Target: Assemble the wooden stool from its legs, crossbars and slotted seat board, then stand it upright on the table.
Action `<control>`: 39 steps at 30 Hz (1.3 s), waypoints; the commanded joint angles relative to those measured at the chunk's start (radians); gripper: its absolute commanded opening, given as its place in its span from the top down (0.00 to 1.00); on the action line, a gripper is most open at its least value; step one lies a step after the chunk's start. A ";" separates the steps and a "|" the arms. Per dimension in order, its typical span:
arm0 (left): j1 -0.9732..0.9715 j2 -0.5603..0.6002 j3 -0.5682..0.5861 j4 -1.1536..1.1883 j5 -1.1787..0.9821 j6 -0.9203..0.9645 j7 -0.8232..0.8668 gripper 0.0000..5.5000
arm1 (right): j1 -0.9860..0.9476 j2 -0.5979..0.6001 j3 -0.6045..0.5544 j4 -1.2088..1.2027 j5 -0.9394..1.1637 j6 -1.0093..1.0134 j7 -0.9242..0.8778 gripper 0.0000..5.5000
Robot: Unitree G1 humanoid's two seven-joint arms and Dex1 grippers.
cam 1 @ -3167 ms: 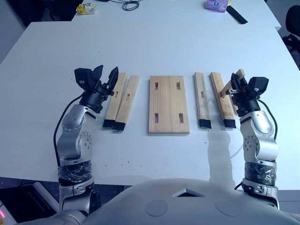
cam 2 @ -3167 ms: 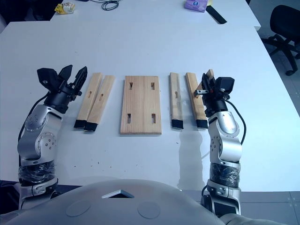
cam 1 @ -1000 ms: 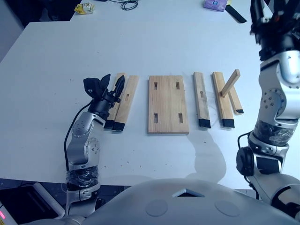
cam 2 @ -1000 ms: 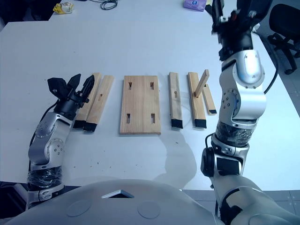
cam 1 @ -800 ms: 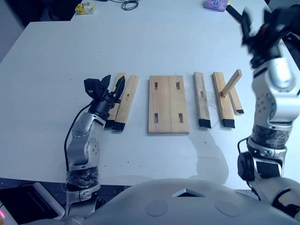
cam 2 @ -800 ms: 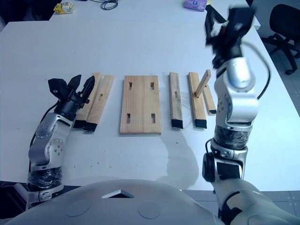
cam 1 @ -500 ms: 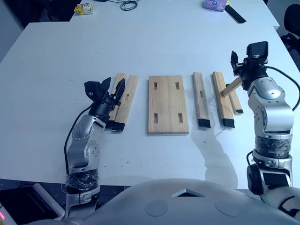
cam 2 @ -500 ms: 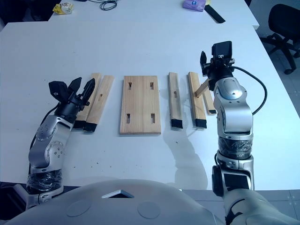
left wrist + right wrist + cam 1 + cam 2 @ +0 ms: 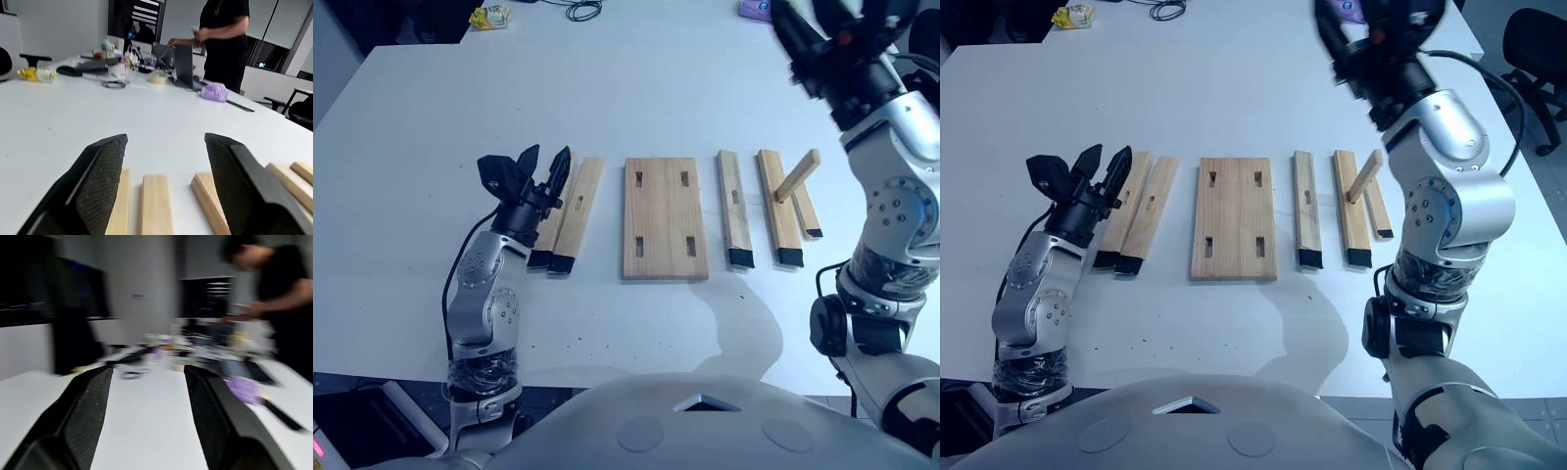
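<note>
- The right hand (image 9: 832, 29), spread and empty, has been lifted toward 1 o'clock, away from the tilted crossbar (image 9: 796, 176).
- The left hand (image 9: 544, 162), spread, is kept by 2 legs (image 9: 570, 204); one crossbar is stuck into a leg on the right.

place: office | white table (image 9: 607, 88) | laptop (image 9: 183, 62), cables (image 9: 113, 84) on desk behind | swivel chair (image 9: 1538, 39)

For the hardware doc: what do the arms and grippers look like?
The left arm and right arm have rounded silver-grey joint housings, a black wrapped band low down and a loose black cable alongside. The left gripper and right gripper are all black, with two wedge-shaped fingers each and finely cross-hatched inner faces.
</note>
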 commanded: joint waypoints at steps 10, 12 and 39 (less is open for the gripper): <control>0.104 -0.057 0.018 -0.106 0.004 -0.012 0.082 0.46 | -0.141 -0.516 0.072 0.349 -0.028 0.081 0.441 0.51; 0.122 -0.068 0.018 -0.109 0.010 -0.024 0.094 0.46 | -0.132 -0.555 0.100 0.369 -0.031 0.128 0.475 0.51; 0.303 -0.149 -0.010 -0.125 0.048 -0.132 0.148 0.46 | 0.079 -0.821 0.277 0.505 -0.102 0.035 0.944 0.27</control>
